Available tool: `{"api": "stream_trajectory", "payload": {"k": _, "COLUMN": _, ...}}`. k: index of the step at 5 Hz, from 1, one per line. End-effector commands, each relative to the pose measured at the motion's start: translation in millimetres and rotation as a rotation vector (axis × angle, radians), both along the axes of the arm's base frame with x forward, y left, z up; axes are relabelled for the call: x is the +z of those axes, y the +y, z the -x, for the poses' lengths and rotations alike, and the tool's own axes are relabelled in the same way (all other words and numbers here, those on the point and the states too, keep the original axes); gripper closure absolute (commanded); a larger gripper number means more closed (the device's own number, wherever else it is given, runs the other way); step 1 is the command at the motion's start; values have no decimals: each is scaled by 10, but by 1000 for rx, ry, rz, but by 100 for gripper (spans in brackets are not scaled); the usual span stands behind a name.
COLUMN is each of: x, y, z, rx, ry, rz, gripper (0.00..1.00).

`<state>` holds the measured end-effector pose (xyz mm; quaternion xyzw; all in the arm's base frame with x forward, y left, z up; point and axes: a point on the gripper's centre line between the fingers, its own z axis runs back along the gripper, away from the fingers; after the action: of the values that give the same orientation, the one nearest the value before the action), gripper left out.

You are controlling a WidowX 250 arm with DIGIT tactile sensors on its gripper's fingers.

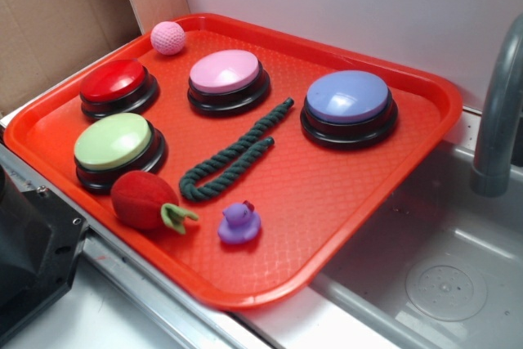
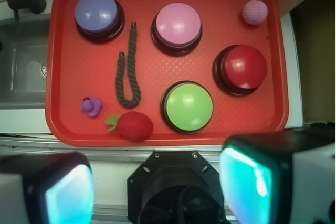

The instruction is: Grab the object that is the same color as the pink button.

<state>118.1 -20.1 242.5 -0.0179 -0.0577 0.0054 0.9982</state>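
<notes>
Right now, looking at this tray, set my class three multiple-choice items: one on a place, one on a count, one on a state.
1. Where is the pink ball?
A. Tray corner by the red button
B. In the sink
C. On the pink button

2. How many dome buttons are on the tray?
A. Three
B. Four
C. Five

3. How are the fingers?
A. Clamped on the rope
B. Apart, holding nothing
C. Gripping the duck

Answers:
1. A, the ball sits in the corner beside red.
2. B: red, pink, green, lavender.
3. B, the wrist view shows a wide gap with nothing between them.
</notes>
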Motion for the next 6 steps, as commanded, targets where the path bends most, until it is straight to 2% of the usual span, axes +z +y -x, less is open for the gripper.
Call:
{"api": "stream_trajectory", "payload": {"k": 1, "x": 0, "y": 0, "z": 0, "rx": 0, "ry": 0, "rz": 0, "gripper": 0}}
{"api": "stream_trajectory", "payload": {"k": 2, "x": -149, "y": 202, "z": -398, "rx": 44, "ry": -80, "rz": -81, "gripper": 0}}
{"api": "stream_trajectory", "payload": {"k": 3, "x": -335, "y": 378, "z": -667, "rx": 79, "ry": -114, "rz": -135, "gripper": 0}}
{"api": "stream_trajectory", "payload": {"k": 5, "x": -743, "y": 874, "z": -1124, "rx": 205, "ry": -158, "rz": -194, "gripper": 0}}
{"api": "stream_trajectory", "payload": {"k": 6, "x": -1018, "y": 1165, "z": -1363, "rx": 235, "ry": -149, "rz": -238, "gripper": 0}}
